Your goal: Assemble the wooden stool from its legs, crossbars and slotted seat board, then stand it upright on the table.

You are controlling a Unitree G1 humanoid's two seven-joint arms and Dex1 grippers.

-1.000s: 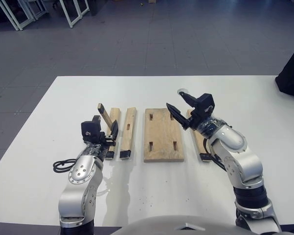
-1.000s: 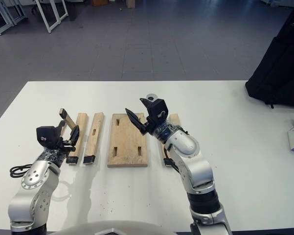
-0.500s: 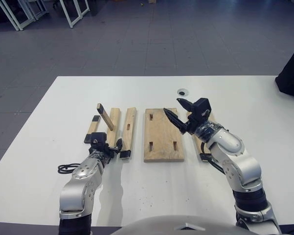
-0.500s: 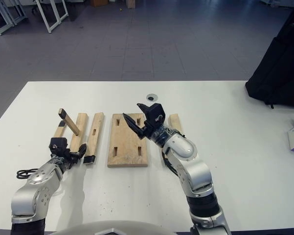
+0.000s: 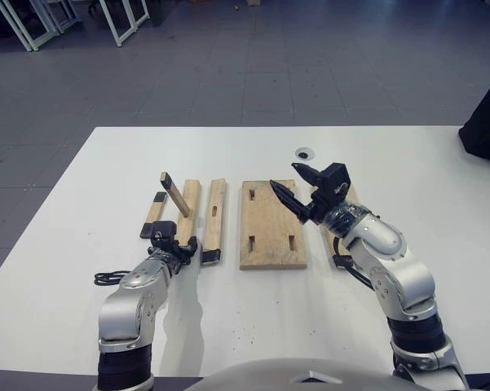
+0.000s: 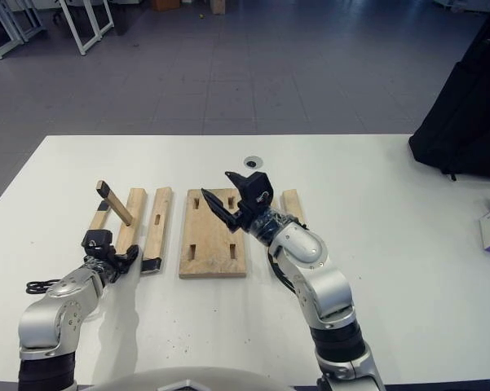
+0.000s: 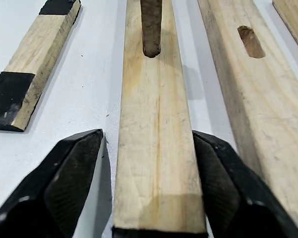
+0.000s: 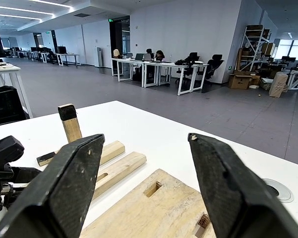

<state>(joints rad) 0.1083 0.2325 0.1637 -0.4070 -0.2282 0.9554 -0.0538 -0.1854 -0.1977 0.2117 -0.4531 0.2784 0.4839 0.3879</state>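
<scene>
White table point(image 5: 440, 244), near the middle: left gripper point(image 5: 178, 243) spread wide, straddling the near end of a pale wooden leg point(image 5: 189, 204), left of the flat slotted wooden seat board point(image 5: 265, 232). Right gripper point(image 5: 284, 175) released, hovering over the board's far right. Beyond the board: grey floor point(image 5: 310, 65), white desk frames point(image 5: 118, 20).

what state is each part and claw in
seat board: flat, slots empty
first leg: flat, tilted crossbar standing in its slot
second leg: flat, slot empty
loose crossbar: lying flat
left claw: open, astride first leg's near end
right claw: open, raised over seat board
</scene>
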